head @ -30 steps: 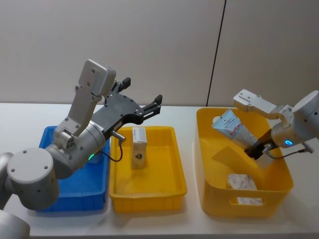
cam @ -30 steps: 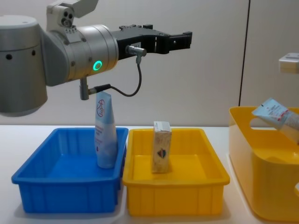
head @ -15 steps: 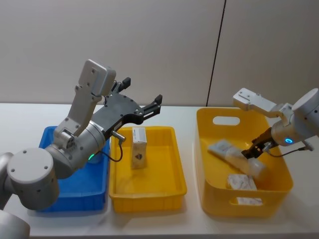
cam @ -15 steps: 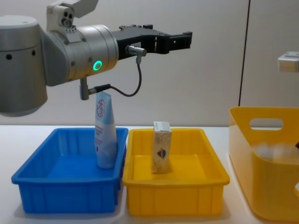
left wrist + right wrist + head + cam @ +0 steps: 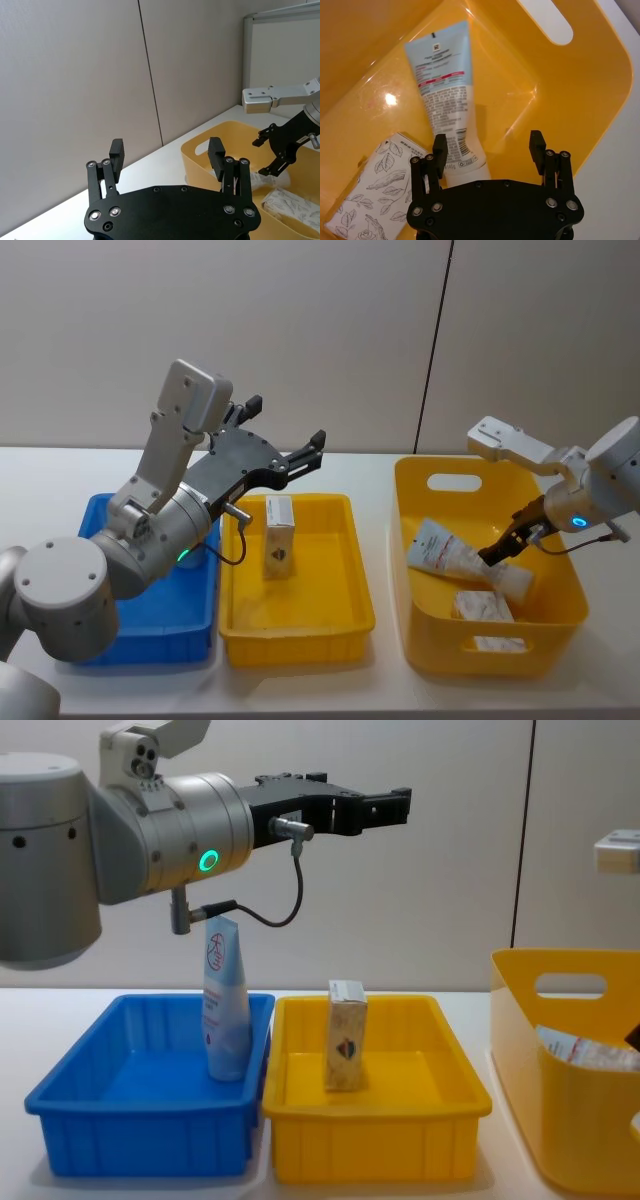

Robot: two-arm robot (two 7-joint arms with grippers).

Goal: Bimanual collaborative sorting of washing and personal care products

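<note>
A white-and-light-blue squeeze tube [image 5: 452, 552] lies flat inside the tall yellow tub [image 5: 480, 655]. My right gripper [image 5: 503, 550] hovers open just above the tube's [image 5: 442, 95] cap end, its fingers [image 5: 536, 144] spread and holding nothing. Beside the tube rests a white leaf-printed pack [image 5: 367, 187]. A tan carton [image 5: 279, 537] stands upright in the yellow tray [image 5: 352, 620]. Another squeeze tube [image 5: 225, 1010] leans upright in the blue tray [image 5: 140, 1140]. My left gripper [image 5: 288, 452] is held high over both trays, open and empty.
The blue tray [image 5: 160, 625], yellow tray and tub stand side by side along the white table. The tub's walls rise well above the trays and have a handle cut-out [image 5: 452, 481]. A grey wall closes the back.
The right gripper held the tube raised over the tub a second ago; it has since let go, and the tube now lies on the tub's floor. The left arm stayed still.
</note>
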